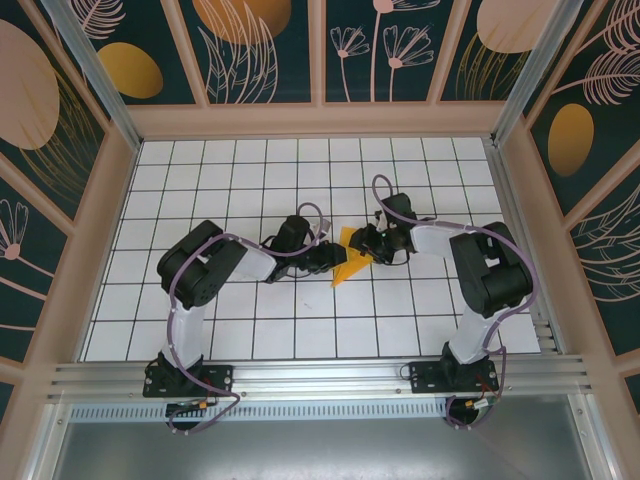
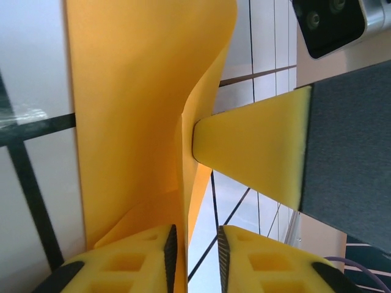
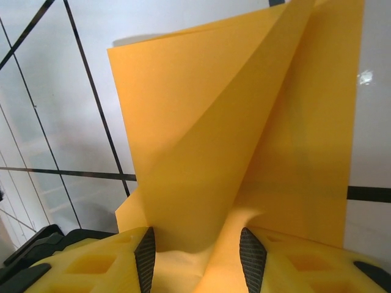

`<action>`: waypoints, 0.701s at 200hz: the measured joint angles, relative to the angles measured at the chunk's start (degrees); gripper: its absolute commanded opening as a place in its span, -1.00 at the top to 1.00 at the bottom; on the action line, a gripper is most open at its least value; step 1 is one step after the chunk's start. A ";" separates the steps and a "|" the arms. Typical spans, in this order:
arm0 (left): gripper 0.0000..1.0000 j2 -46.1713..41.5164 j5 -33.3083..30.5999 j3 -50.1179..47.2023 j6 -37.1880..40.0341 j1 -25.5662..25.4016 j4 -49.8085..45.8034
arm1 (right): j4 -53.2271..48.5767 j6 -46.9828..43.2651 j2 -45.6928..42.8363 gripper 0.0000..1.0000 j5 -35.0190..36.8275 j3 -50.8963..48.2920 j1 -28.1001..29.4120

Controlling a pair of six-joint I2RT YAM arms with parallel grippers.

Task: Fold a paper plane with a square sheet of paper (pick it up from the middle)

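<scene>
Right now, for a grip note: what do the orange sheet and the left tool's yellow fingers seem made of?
Sheet: thin matte paper, likely; it curls and holds creases. Left tool fingers: seemingly moulded matte plastic with recessed pockets, dark pads, perhaps rubber.

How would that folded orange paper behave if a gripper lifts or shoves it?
Probably floppy: the folded orange paper bows and curls in the wrist views rather than staying flat. Likely light, being a thin sheet, so a nudge might slide it across the tiled floor. Its creases probably add some stiffness along the folds.
</scene>
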 measured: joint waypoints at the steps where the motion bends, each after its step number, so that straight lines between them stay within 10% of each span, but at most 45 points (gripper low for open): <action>1: 0.36 -0.04 0.00 -0.02 -0.02 0.02 -0.02 | -0.04 0.02 0.00 0.08 0.04 0.02 0.02; 140: 0.21 -7.61 -6.60 -2.01 5.07 0.50 -10.45 | -2.10 1.22 0.46 0.00 1.73 1.55 0.79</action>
